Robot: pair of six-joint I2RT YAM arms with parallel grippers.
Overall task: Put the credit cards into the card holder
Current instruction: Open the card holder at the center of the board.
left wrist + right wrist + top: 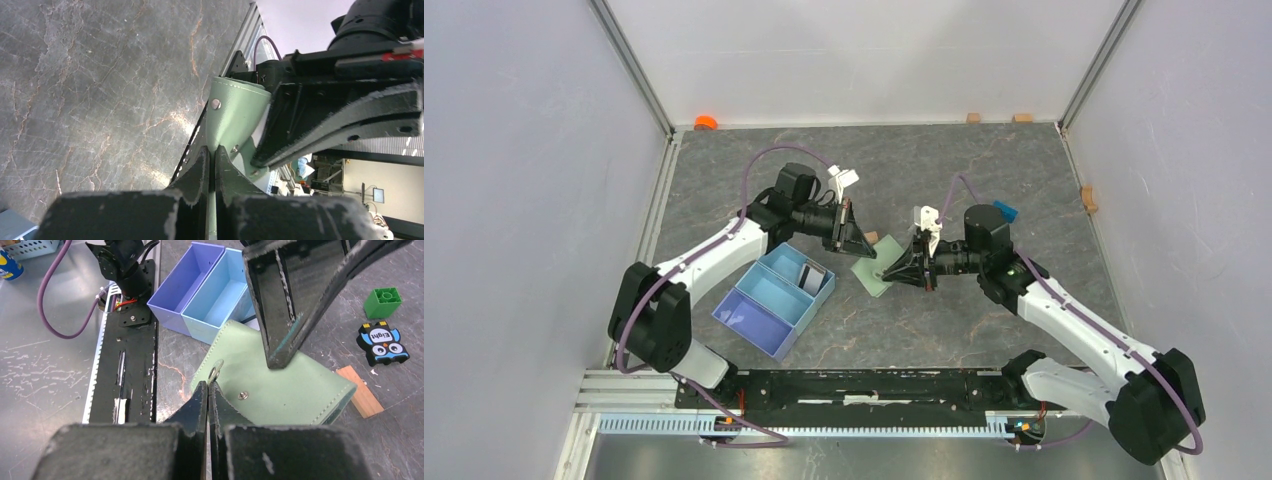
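Observation:
The card holder (873, 274) is a sage-green wallet lying between the two arms. My left gripper (214, 152) is shut on one edge of the card holder (235, 110), whose green leather bends up and away from the fingertips. My right gripper (209, 387) is shut on the snap tab of the card holder (280, 385), with the ring of the snap just above its fingertips. In the top view the left gripper (866, 249) and the right gripper (891, 271) face each other across the wallet. The credit cards (810, 277) lie in the farthest compartment of the blue tray.
The light blue three-compartment tray (759, 310) sits left of the wallet. A wooden block (361, 392), a black owl piece (382, 342) and a green brick (382, 301) lie beyond the wallet. Small wooden blocks (973, 117) and an orange piece (705, 122) line the far wall.

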